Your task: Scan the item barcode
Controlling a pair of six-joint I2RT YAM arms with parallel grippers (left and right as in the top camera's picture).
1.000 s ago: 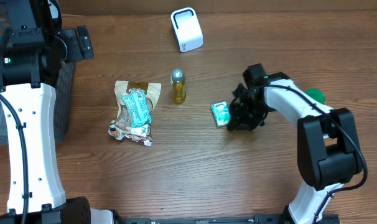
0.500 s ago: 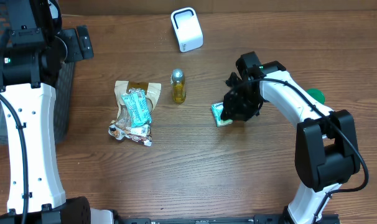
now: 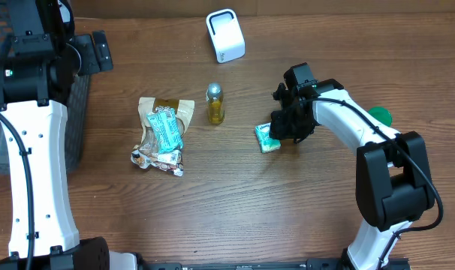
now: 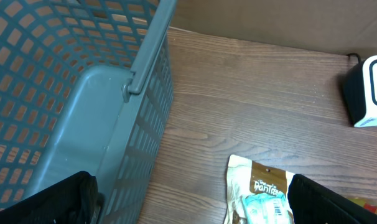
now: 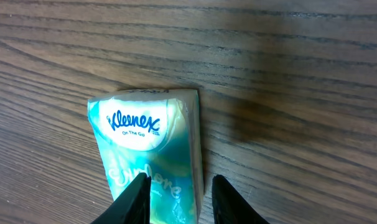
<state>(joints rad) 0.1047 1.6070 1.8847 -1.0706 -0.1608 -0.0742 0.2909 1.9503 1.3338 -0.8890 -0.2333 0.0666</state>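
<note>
A teal and white Kleenex tissue pack (image 5: 145, 143) lies flat on the wooden table, also visible from above (image 3: 266, 137). My right gripper (image 5: 179, 186) hovers low over its near end with the jaws partly open. One finger (image 5: 137, 198) overlaps the pack's top and the other (image 5: 229, 200) is past its right edge, over bare wood. From overhead the right gripper (image 3: 285, 129) covers the pack's right side. The white scanner (image 3: 225, 35) stands at the back of the table. My left gripper (image 4: 191, 196) is wide open and holds nothing, beside the basket.
A grey-blue mesh basket (image 4: 64, 74) stands at the far left. A snack pouch with a teal packet on it (image 3: 161, 131) lies left of centre. A small golden bottle (image 3: 215, 103) stands between the pouch and the tissue pack. A green object (image 3: 379, 115) sits behind the right arm.
The right gripper has moved back, still over the tissue pack's right side. Its jaws have opened a little. The left arm has not moved.
</note>
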